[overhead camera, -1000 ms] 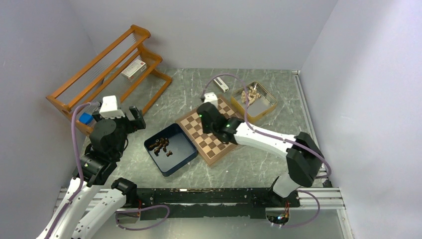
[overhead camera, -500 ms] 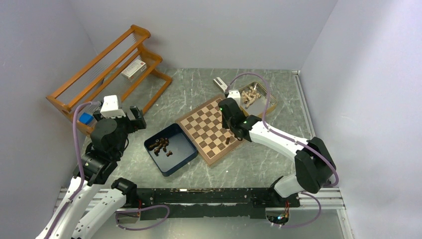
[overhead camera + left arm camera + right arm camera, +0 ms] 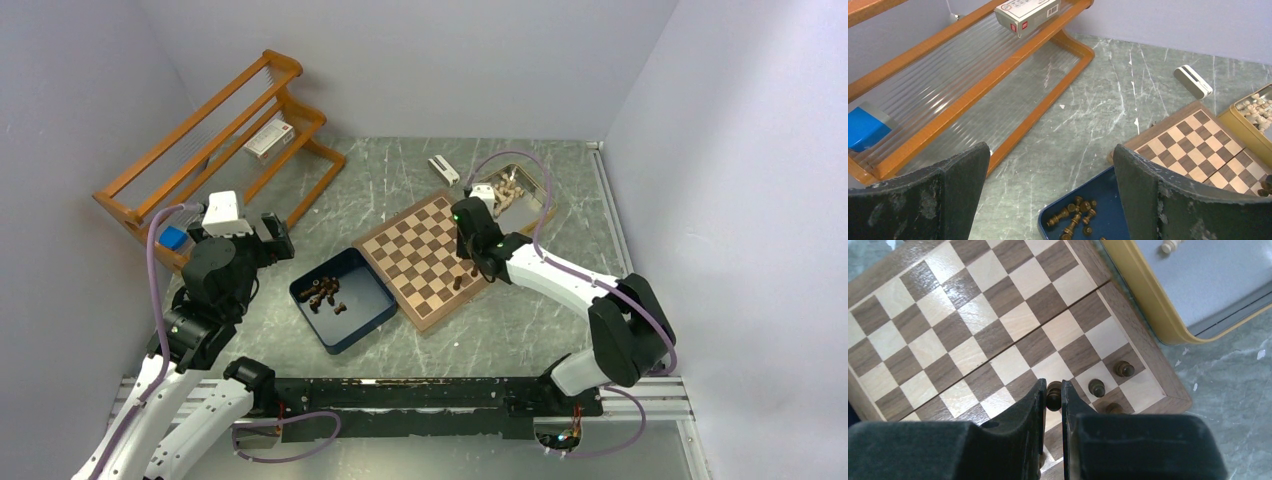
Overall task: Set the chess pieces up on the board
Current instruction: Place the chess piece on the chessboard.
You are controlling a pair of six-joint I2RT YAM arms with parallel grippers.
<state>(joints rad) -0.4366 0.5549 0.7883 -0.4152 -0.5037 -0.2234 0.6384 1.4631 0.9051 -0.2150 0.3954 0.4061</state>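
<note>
The board (image 3: 420, 250) lies at the table's centre. My right gripper (image 3: 1052, 390) hangs over its near right corner, shut on a dark brown chess piece (image 3: 1053, 395) just above the squares. Three more dark pieces stand on corner squares beside it, among them one (image 3: 1096, 387) and another (image 3: 1124, 369). Several dark pieces (image 3: 325, 293) lie loose in the dark blue box (image 3: 365, 320), also seen in the left wrist view as a heap (image 3: 1075, 217). My left gripper (image 3: 1050, 150) is open and empty, raised left of the box (image 3: 1108, 200), near the rack.
A wooden rack (image 3: 215, 140) stands at the back left with a white carton (image 3: 268, 138) and a blue block (image 3: 173, 238) on it. A yellow tin (image 3: 535, 215) of pale pieces sits behind the board's right side. A small white device (image 3: 443, 170) lies behind the board.
My right arm has swung from over the board's left half to its near right corner, still shut. The left arm has not moved.
</note>
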